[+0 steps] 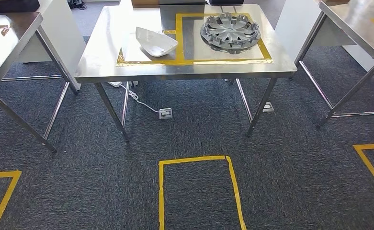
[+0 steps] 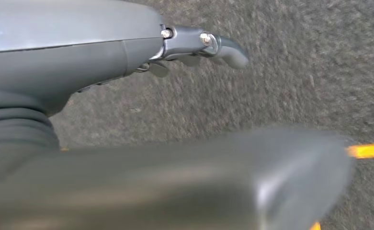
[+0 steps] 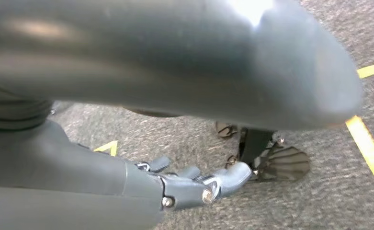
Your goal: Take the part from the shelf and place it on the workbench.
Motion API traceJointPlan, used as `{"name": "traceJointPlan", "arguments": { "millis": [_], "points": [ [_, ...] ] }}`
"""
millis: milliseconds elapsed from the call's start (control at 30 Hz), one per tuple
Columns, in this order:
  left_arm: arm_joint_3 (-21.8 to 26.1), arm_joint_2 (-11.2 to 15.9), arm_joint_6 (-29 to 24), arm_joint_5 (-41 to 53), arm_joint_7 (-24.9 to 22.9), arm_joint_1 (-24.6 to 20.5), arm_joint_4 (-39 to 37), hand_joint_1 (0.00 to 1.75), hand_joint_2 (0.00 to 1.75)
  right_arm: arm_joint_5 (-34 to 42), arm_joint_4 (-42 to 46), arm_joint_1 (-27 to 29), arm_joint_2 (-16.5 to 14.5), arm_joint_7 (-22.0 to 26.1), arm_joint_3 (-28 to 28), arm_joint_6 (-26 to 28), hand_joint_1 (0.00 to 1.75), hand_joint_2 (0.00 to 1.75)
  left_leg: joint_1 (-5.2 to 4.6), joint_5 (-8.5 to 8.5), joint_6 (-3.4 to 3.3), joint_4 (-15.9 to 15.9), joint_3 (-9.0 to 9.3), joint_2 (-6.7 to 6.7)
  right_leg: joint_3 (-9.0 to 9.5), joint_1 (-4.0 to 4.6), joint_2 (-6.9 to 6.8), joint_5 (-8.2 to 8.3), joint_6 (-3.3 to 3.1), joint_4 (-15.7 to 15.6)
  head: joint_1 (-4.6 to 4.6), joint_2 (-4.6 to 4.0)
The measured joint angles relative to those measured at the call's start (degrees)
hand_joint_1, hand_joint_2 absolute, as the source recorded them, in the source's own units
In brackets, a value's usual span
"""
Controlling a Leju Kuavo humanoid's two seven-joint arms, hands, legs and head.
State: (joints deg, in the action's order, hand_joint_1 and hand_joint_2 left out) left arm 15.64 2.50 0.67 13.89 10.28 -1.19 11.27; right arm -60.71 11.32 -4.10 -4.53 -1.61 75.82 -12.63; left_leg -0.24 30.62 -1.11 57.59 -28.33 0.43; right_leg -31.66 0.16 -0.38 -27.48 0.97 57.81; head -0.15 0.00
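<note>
Head view shows a wheel cover (image 1: 230, 31) on the desk (image 1: 98, 62); both our hands (image 2: 194, 48) (image 3: 199, 184) hang released, so we should approach squarely.

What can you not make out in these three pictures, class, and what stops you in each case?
- Left hand, left wrist view: the nearest finger hides most of the others, so their pose is unclear.
- Right hand, right wrist view: its fingers are partly covered by one another.
- Wheel cover on the workbench, head view: its underside is hidden.
- Side tables, head view: cut off by the edges.
</note>
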Motion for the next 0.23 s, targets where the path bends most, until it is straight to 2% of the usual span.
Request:
{"name": "traceJointPlan", "arguments": {
  "millis": [67, 133, 200, 233],
  "points": [
    [0.4, -0.1, 0.1, -0.1, -0.2, 0.0, -0.1, 0.00, 1.75, 0.1, 0.0, 0.1, 0.0, -0.1, 0.0, -0.5, 0.00, 0.00, 0.00, -0.04, 0.18, 0.0, -0.12, 0.00, -0.15, 0.02, -0.02, 0.18, 0.15, -0.2, -0.04, 0.00],
    [0.8, -0.2, 0.1, -0.2, -0.4, 0.0, -0.1, 0.00, 1.75, 0.2, 0.0, 0.1, 0.0, -0.3, 0.0, -1.3, 0.00, 0.00, 0.08, -0.20, 0.46, -0.2, -0.09, 0.00, -0.23, 0.11, -0.02, 0.20, -0.05, -0.2, -0.07, 0.00],
    [1.1, -0.3, 0.4, -0.2, -0.5, 0.0, -0.1, 0.00, 1.75, 0.2, 0.0, 0.0, 0.0, -0.8, 0.0, -1.9, 0.00, 0.87, 0.10, -0.35, 0.70, -0.4, -0.07, 0.00, -0.28, 0.13, -0.05, 0.23, -0.26, -0.2, -0.09, 0.00],
    [1.2, -0.3, 0.5, -0.2, -0.5, 0.0, -0.1, 0.00, 1.75, 0.2, 0.0, 0.0, 0.0, -1.0, 0.0, -2.0, 0.00, 1.16, 0.10, -0.39, 0.76, -0.4, -0.06, -0.01, -0.30, 0.13, -0.05, 0.24, -0.32, -0.2, -0.09, 0.00]
  ]
}}
